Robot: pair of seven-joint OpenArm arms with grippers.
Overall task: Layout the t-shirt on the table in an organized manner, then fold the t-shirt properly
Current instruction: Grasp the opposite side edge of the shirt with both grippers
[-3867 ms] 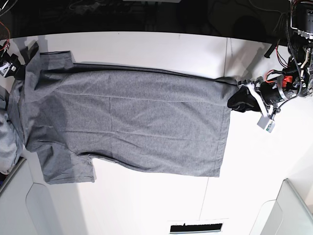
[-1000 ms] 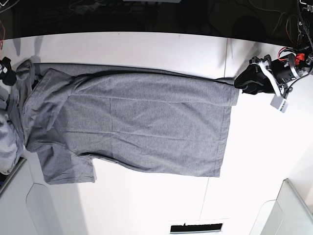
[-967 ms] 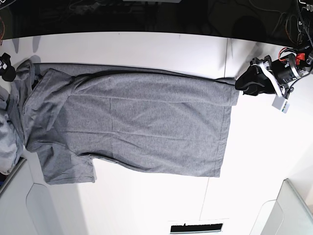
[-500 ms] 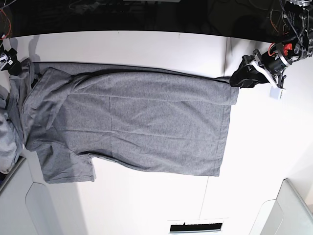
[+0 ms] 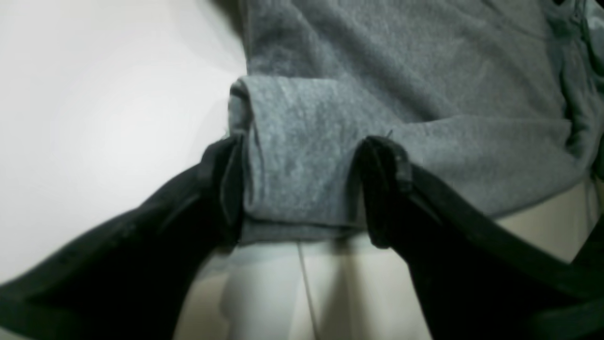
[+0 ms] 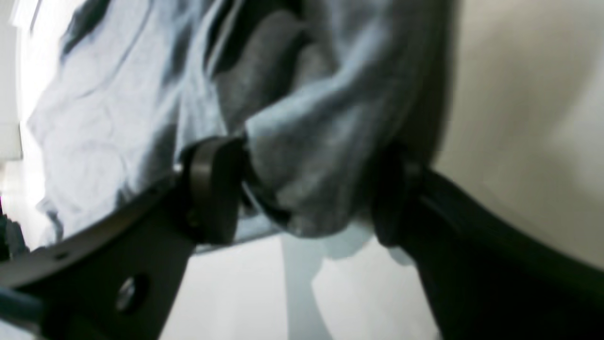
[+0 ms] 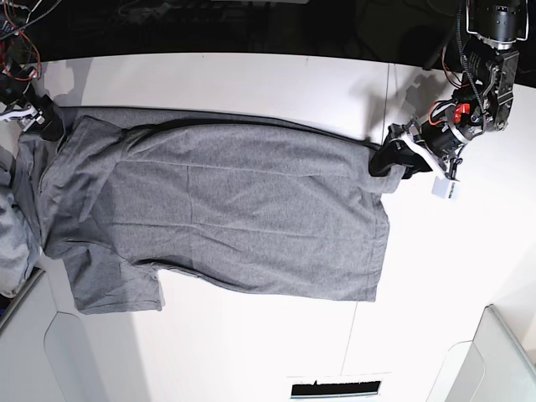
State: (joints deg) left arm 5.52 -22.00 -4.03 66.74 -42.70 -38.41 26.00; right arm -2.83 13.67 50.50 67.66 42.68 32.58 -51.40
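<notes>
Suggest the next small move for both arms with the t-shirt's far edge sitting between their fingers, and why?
Probably shut both on the cloth. The left end effector straddles the rolled hem corner of the t-shirt, fingers apart on either side of it; the right end effector likewise brackets a bunched fold at the sleeve end. Neither looks clamped, and that long edge is already doubled over on the table, so a fold needs a grip first.

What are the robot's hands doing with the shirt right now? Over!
Left gripper straddling the t-shirt hem corner, jaws wide. Right gripper likewise around bunched cloth at the other end. Shirt mostly flat on the table. Nothing blocking.
</notes>
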